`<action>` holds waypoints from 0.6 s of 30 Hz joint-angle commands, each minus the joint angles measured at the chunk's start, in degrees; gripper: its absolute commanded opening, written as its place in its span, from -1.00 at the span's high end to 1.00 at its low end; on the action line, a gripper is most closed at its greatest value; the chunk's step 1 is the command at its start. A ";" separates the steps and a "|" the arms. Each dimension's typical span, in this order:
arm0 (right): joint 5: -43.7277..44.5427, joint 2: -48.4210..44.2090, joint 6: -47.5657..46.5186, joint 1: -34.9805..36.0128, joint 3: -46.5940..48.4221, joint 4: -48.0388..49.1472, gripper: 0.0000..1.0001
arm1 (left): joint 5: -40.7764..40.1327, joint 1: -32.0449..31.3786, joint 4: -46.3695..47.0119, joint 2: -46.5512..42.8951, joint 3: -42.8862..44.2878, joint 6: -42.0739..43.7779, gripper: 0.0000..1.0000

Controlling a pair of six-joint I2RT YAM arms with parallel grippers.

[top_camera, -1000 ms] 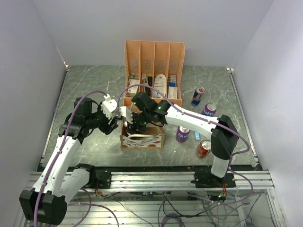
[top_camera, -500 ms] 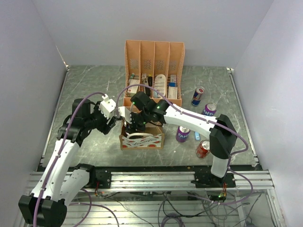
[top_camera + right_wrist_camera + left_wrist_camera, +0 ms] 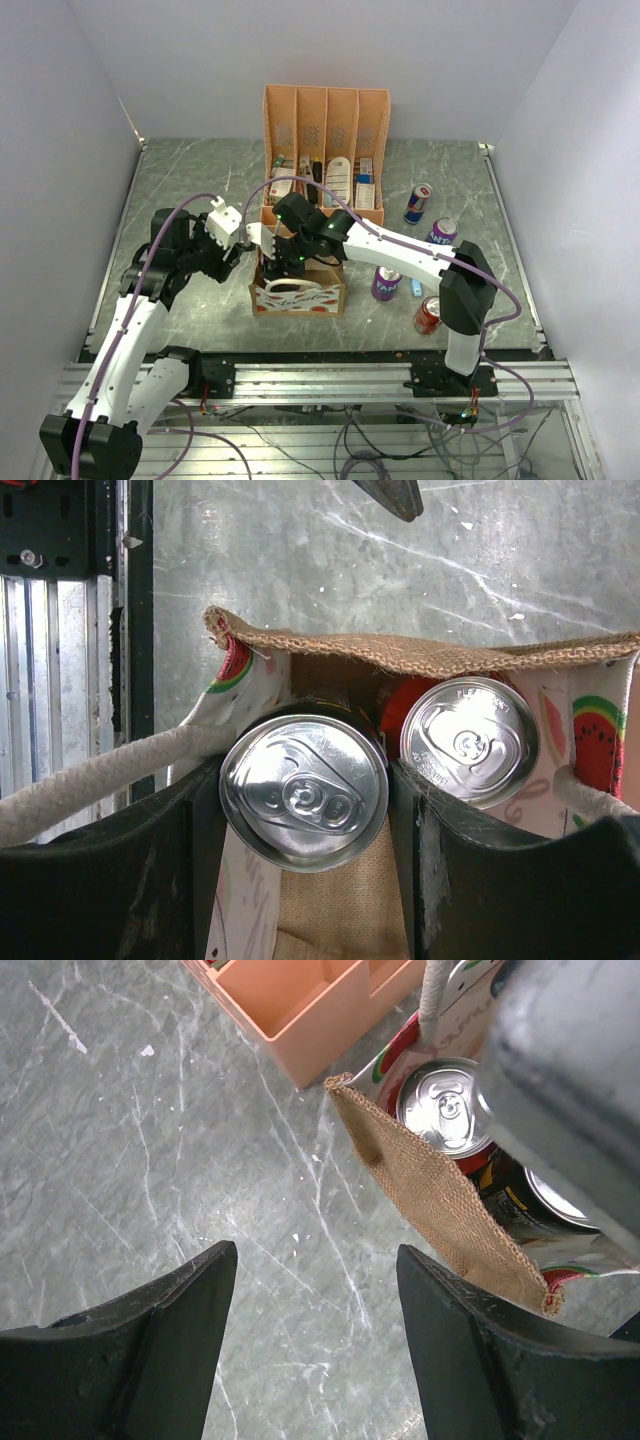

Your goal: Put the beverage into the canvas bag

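Inside the canvas bag (image 3: 420, 655), the right gripper (image 3: 303, 805) clamped a beverage can (image 3: 303, 780); the left gripper (image 3: 315, 1265) gaped open alongside.

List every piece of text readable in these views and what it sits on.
"ANT": far purple can, cut off.
"FAN": near purple can beside the canvas bag, cut off.
Canvas bag script: too blurred.
Lid embossing on the held can and its neighbour: too small.
Organiser items, blue can, red can: unreadable.
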 commanded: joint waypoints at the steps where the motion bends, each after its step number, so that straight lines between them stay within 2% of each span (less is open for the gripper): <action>1: 2.69 2.59 -2.85 2.83 0.90 0.37 -0.02 | -1.16 0.07 4.21 -0.20 1.70 -1.63 -0.52; 18: 4.88 0.91 -3.12 2.91 1.12 0.66 -0.34 | -0.30 0.15 4.07 -0.07 1.58 -0.94 -0.52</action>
